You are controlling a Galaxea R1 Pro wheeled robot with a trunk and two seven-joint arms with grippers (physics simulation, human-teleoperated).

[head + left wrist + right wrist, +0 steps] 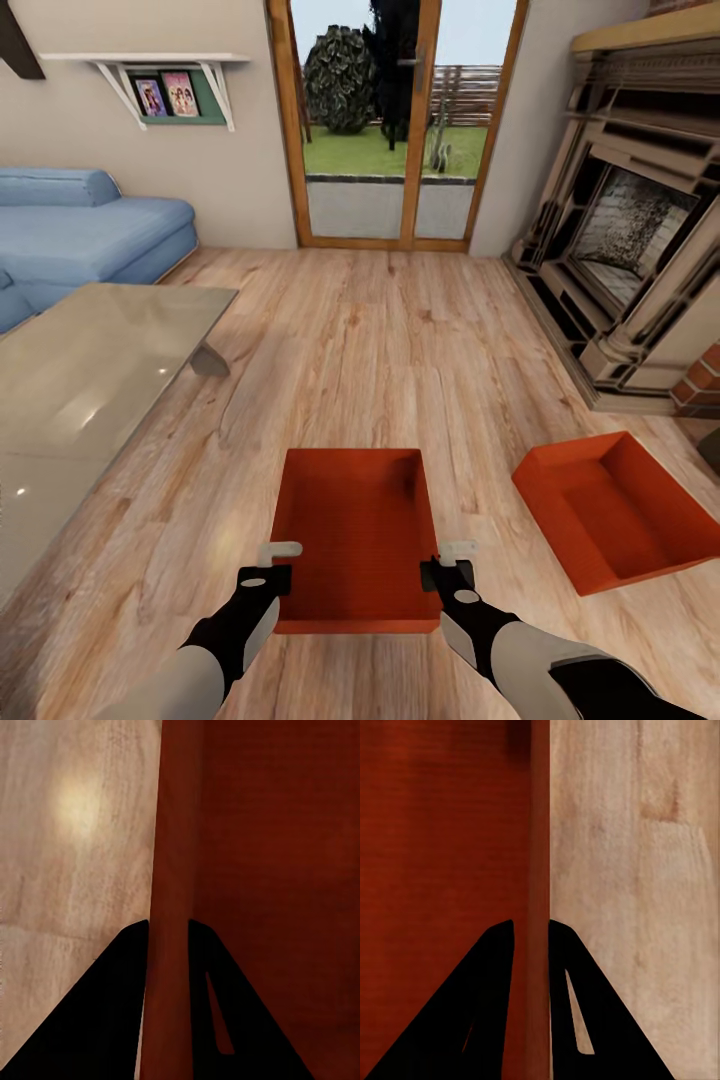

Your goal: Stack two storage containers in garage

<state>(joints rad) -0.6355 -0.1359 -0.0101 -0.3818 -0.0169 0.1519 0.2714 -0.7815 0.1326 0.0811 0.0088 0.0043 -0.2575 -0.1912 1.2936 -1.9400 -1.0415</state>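
Both containers are still on the living-room floor (380, 330), so the task has barely begun; the near container (355, 530) lies just ahead of the robot, the other container (610, 515) beside the fireplace (630, 250); the left gripper (166, 934) pinches its left wall, the right gripper (531, 934) its right wall, fingers nearly closed; carrying, setting down in the garage and stacking all remain.
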